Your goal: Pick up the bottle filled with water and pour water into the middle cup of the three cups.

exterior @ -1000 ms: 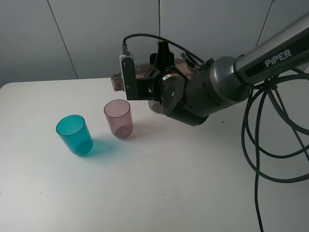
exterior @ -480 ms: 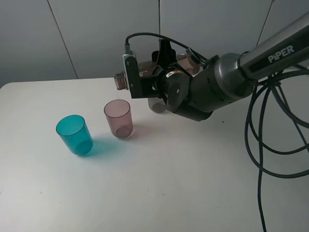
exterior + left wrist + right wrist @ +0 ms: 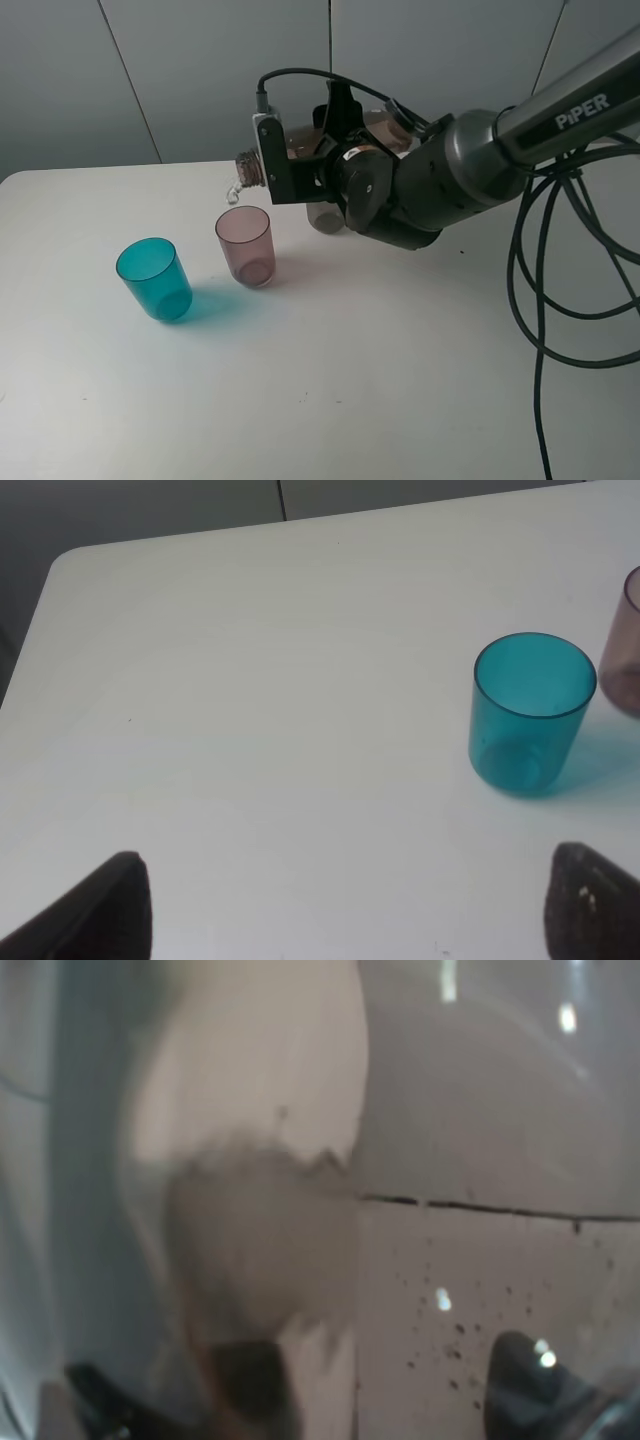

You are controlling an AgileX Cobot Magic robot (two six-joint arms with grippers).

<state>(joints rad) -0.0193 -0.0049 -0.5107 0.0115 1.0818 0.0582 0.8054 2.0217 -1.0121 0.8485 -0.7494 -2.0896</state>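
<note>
My right gripper (image 3: 290,165) is shut on the smoky brown bottle (image 3: 250,170) and holds it tipped nearly level, with the open neck pointing left above the pink middle cup (image 3: 245,244). A thin stream of water (image 3: 232,190) falls from the mouth toward that cup. The teal cup (image 3: 153,278) stands left of it. The grey cup (image 3: 322,216) is mostly hidden behind the gripper. In the right wrist view the bottle (image 3: 300,1210) fills the blurred frame. My left gripper (image 3: 360,920) is open and empty above the table, with the teal cup (image 3: 530,712) and the pink cup's edge (image 3: 626,655) ahead.
The white table (image 3: 330,380) ends at a rounded corner on the far left (image 3: 70,565). Grey wall panels stand behind it. Black cables (image 3: 540,290) hang at the right beside the right arm.
The right arm has shifted slightly up and right and tipped the bottle neck lower. Water now falls from the mouth, where only a faint trickle fell just before.
</note>
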